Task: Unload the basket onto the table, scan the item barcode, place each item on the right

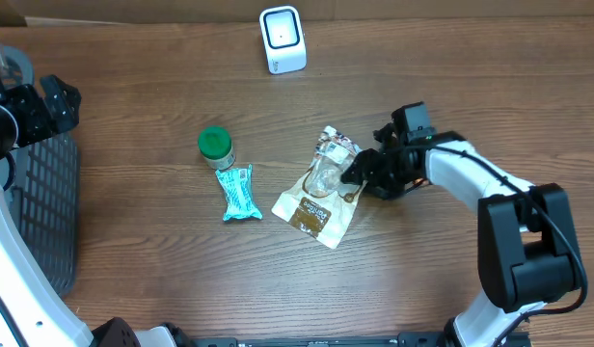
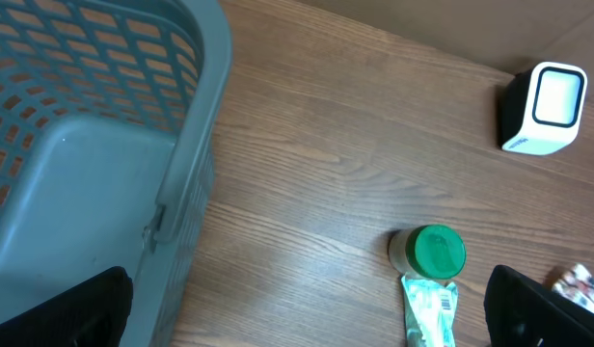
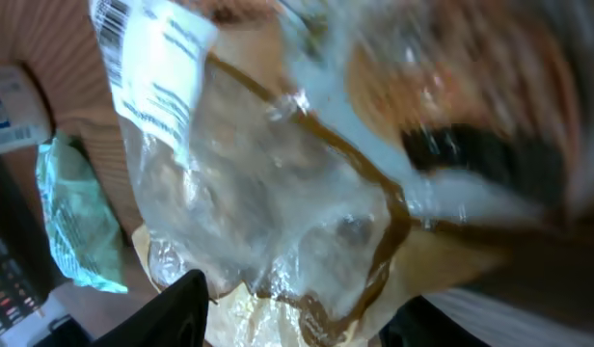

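Touching right edge of clear-and-brown plastic snack pouch [image 1: 319, 198]: right hand [image 1: 360, 173], grip unclear. Pouch axis diagonal; white box scanner [image 1: 283, 39] beyond, up-left. Left hand [image 1: 54, 104] far, spread wide.

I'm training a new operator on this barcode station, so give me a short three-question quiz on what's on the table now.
1. True or false: the green-lidded jar lies in the basket.
2. The right gripper is at which item? A basket, B clear bag, C scanner.
3. What lies against the jar?
Key: 1 false; 2 B; 3 the teal packet.
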You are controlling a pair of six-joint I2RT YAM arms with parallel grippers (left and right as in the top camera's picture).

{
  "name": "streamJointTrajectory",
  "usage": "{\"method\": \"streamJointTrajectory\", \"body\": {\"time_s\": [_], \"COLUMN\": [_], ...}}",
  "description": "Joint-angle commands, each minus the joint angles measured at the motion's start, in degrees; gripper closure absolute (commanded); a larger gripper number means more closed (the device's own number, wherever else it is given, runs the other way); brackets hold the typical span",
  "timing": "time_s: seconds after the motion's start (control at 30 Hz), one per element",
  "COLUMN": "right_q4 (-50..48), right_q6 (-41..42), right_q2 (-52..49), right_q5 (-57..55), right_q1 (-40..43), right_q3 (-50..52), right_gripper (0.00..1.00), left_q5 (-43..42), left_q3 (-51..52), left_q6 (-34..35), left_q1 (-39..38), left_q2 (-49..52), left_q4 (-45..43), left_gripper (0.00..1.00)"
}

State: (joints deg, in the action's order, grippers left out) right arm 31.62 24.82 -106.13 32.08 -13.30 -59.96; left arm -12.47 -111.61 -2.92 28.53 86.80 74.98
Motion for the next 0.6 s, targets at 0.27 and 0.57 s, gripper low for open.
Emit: {"method": "streamJointTrajectory", "body": {"time_s": [0.27, 0.57], "right_q4": [-21.16, -32.98], "right_q6": [10.34, 12.68], "right_q2": [0.57, 0.57], "right_q5": [3.02, 6.16], "right_q1": [-8.44, -8.92], "right_q3": [3.8, 3.8], "right_gripper": [0.45, 0.45], "left_q5": [-0.83, -0.83], "left_q3": [-0.17, -0.17], "left_q6": [0.79, 0.79], "left_q1": [-0.07, -0.07], "left_q2": [0.09, 0.09], "left_q4": [-0.2, -0.2], "left_gripper": [0.0, 0.01]}}
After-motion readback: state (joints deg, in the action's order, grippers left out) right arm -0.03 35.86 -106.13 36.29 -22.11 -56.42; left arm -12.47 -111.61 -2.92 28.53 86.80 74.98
